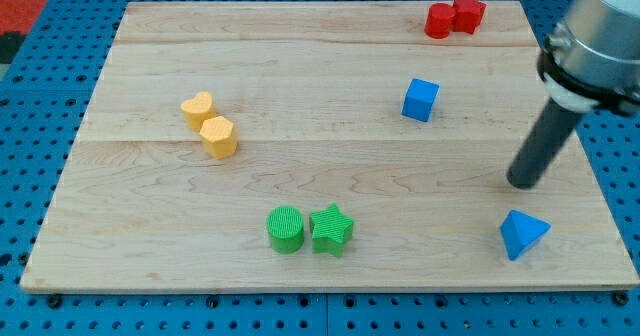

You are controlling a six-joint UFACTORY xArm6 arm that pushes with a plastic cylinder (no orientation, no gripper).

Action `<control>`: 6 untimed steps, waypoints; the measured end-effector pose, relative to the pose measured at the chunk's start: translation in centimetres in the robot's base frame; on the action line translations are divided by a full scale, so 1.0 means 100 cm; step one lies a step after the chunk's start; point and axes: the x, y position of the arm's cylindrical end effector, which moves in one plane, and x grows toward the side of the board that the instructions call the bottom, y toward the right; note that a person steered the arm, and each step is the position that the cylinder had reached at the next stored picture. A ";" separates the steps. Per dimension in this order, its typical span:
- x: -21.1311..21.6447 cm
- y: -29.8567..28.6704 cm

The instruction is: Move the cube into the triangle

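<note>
The blue cube stands on the wooden board toward the view's upper right. The blue triangle lies near the view's lower right corner of the board. My tip is down on the board at the view's right, just above the triangle and well to the lower right of the cube. It touches neither block.
A red cylinder and a red star sit together at the view's top right. A yellow heart and a yellow hexagon sit at the left. A green cylinder and a green star sit at the bottom middle.
</note>
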 end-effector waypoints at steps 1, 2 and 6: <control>-0.006 -0.049; -0.056 -0.094; -0.133 -0.100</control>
